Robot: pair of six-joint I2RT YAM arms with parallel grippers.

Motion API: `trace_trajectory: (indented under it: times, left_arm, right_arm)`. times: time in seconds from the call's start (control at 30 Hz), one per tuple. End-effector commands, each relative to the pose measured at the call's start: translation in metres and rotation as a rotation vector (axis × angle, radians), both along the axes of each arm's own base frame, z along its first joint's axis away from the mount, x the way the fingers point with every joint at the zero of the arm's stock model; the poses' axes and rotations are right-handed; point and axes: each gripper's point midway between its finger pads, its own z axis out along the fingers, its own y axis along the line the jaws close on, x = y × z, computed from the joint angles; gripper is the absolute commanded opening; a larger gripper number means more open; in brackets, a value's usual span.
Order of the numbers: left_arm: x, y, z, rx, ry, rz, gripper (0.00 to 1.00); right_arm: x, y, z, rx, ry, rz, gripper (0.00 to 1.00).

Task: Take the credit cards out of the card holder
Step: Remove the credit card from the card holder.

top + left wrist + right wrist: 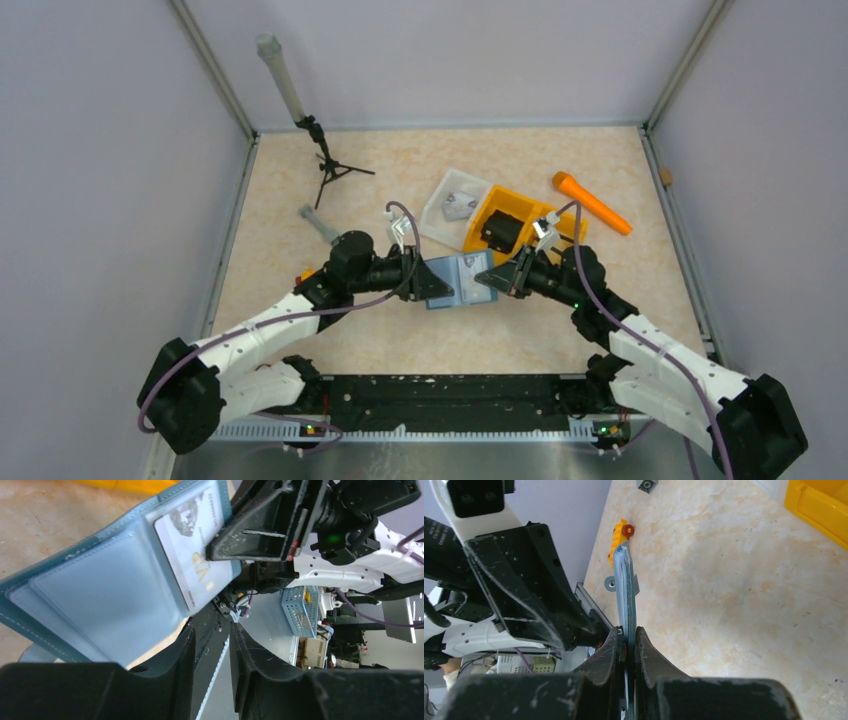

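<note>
Jaws on the right arm [650, 350] are clamping tight on one edge of the card holder [626, 590], which is hanging open mid-counter [400, 345] between both arms. Jaws on the left arm [260, 335] are sitting slightly apart at its other edge, can't tell if they're gripping. White VIP card [192, 555] is sitting in its pocket.

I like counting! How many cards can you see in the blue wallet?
1: a white card in the holder, by the right gripper. Others may hide behind it.
</note>
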Motion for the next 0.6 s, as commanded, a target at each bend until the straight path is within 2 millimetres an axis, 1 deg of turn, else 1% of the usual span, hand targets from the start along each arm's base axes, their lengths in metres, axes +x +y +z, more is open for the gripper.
trace_trajectory:
  times: [0.0, 0.1, 0.33, 0.5, 0.57]
  left_arm:
    - [0.018, -0.013, 0.025, -0.069, -0.068, 0.042, 0.33]
    - [0.024, -0.013, 0.017, -0.048, -0.052, 0.069, 0.35]
    - [0.024, -0.018, 0.018, -0.088, -0.038, 0.055, 0.37]
    - [0.023, -0.021, 0.023, -0.123, -0.036, 0.046, 0.36]
    - [0.024, -0.021, 0.020, -0.113, -0.027, 0.047, 0.36]
  right_arm:
    - [0.001, 0.011, 0.050, 0.117, -0.108, 0.023, 0.00]
    - [-0.003, 0.012, 0.054, 0.147, -0.098, 0.038, 0.00]
    - [-0.015, 0.017, 0.058, 0.210, -0.072, 0.088, 0.00]
    - [-0.018, 0.020, 0.054, 0.215, -0.054, 0.109, 0.00]
    - [-0.021, 0.021, 0.056, 0.238, -0.049, 0.123, 0.00]
